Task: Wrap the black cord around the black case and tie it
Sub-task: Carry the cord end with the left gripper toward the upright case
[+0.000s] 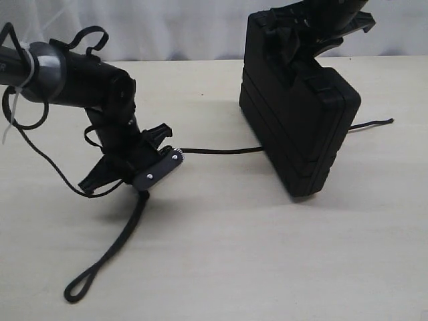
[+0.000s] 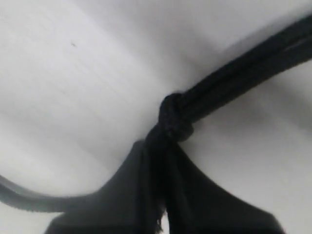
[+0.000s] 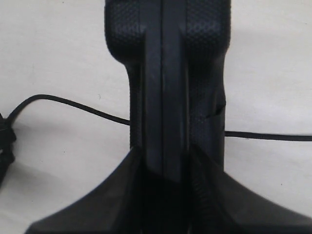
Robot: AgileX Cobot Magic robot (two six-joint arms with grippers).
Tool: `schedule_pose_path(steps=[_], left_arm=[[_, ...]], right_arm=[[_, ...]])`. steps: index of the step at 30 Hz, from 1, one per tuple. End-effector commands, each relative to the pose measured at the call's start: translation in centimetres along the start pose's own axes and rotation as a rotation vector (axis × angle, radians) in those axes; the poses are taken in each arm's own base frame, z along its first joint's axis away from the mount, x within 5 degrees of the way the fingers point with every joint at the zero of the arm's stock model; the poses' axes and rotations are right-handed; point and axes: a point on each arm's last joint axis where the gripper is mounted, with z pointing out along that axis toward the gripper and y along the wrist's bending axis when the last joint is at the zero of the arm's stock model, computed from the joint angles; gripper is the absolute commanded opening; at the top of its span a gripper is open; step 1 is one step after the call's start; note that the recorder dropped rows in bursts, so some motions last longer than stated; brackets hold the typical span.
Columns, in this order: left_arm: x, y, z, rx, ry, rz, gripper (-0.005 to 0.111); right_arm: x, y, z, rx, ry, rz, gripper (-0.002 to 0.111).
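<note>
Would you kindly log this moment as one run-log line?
left gripper: shut on black cord beside knot | right gripper: holds black case upright on table | cord under case, not wrapped

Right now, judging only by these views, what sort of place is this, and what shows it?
Probably a robotics lab or test bench, not a home: a bare pale tabletop, a plain white curtain behind it, and a robot arm handling a black cord by a black case.
</note>
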Motion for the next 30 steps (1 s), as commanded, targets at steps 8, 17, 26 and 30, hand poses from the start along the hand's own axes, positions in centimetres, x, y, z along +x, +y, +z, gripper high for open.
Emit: schedule_pose_path(steps=[8, 17, 26, 30], left_arm=[[-0.2, 3.5, -1.7, -0.389, -0.207, -0.816, 0.0], [3.7, 4.2, -7.1, -0.681, -0.439, -1.391, 0.0], [5.5, 3.5, -7.5, -0.604, -0.696, -1.737, 0.0], [5.1, 4.0, -8.0, -0.604, -0.808, -1.737, 0.0]], right_arm=[[-0.1, -0.5, -0.5, 0.028, -0.018, -0.014, 0.004], [-0.1, -0.5, -0.5, 0.028, -0.018, -0.014, 0.004], [-0.1, -0.5, -0.5, 0.028, -0.018, -0.014, 0.004], [-0.1, -0.5, -0.5, 0.028, -0.018, -0.014, 0.004]])
